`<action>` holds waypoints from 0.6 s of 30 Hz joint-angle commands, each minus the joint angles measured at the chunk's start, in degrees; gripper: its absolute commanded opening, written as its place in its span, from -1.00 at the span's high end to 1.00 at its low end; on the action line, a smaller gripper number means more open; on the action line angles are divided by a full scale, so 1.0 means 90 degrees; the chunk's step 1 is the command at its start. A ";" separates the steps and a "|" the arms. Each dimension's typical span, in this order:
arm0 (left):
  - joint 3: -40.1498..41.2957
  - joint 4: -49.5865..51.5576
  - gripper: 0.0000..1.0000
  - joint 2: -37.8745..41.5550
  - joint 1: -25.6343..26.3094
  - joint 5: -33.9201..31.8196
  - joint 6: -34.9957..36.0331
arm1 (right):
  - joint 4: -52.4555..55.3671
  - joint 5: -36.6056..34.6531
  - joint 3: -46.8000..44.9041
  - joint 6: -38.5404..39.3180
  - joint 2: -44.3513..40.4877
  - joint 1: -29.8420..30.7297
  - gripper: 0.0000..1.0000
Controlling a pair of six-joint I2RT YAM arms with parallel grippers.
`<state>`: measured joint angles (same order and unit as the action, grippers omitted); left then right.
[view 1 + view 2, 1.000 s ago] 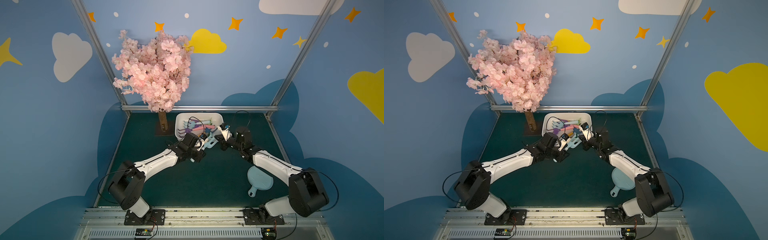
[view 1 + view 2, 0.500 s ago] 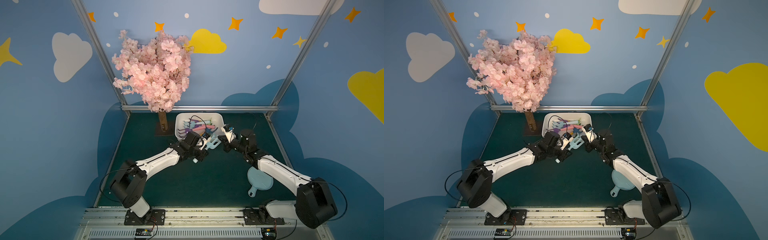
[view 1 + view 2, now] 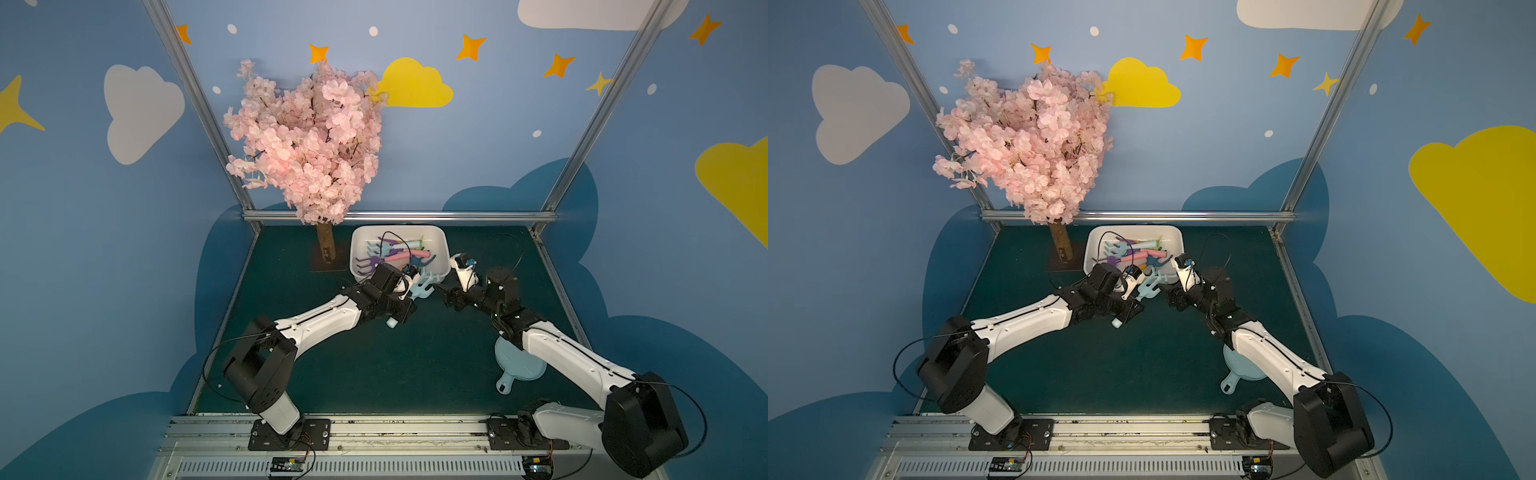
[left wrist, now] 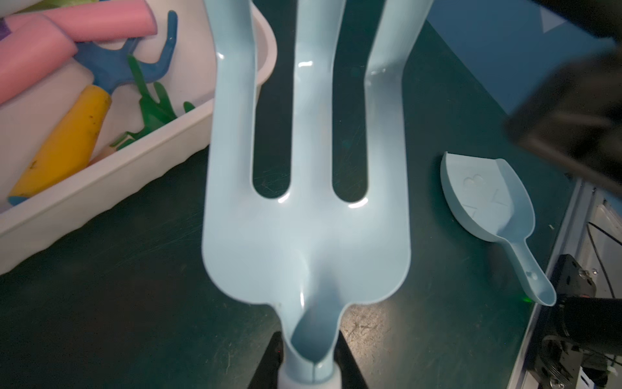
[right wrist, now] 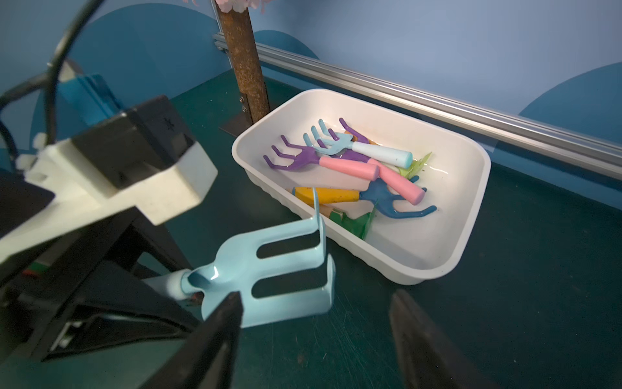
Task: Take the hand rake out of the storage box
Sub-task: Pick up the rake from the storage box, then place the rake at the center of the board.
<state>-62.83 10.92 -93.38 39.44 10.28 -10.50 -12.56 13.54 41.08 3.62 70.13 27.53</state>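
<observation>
In a top view: hand rake is outside the storage box, just beside its near wall; pale blue scoop lies well apart.
Left wrist: left gripper is clamped on the rake's handle.
Right wrist: right gripper has fingers apart, empty, near the tines; other rakes lie in the box.

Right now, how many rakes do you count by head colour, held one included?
Purple rakes: 2
Pale blue: 2, the held rake and the boxed rake
Dark blue rake: 1
Green rake, partly hidden so the kind is less sure: 1
Total: 6
</observation>
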 commanded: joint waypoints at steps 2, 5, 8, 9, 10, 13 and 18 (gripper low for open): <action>0.0104 0.0502 0.95 0.0295 -0.0197 -0.0355 -0.0669 | 0.0089 -0.0330 -0.0108 -0.0128 -0.0371 -0.0049 -0.86; 0.0660 0.0507 0.95 0.0734 -0.0249 -0.0921 -0.1072 | 0.0069 -0.0440 -0.0177 -0.0295 -0.0513 -0.0153 -0.89; 0.1368 0.0570 0.95 0.1310 -0.0355 -0.1636 -0.1555 | 0.0174 -0.0439 -0.0129 -0.0367 -0.0507 -0.0188 -0.89; 0.1623 0.0610 0.95 0.1544 -0.0376 -0.1869 -0.1681 | 0.0284 -0.0459 -0.0062 -0.0375 -0.0483 -0.0188 -0.89; 0.1842 0.0623 0.95 0.1752 -0.0417 -0.2018 -0.1762 | 0.0378 -0.0491 -0.0012 -0.0397 -0.0461 -0.0182 -0.89; 0.2477 0.0624 0.95 0.2357 -0.0548 -0.2656 -0.1943 | 0.0514 -0.0622 0.0092 -0.0457 -0.0376 -0.0185 -0.89; 0.2821 0.0743 0.95 0.2432 -0.0952 -0.2810 -0.1975 | 0.0616 -0.0705 0.0280 -0.0628 -0.0109 -0.0185 -0.89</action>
<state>-37.74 17.10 -70.89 32.32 -11.62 -26.74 -8.71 8.47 40.62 -0.38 67.61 25.93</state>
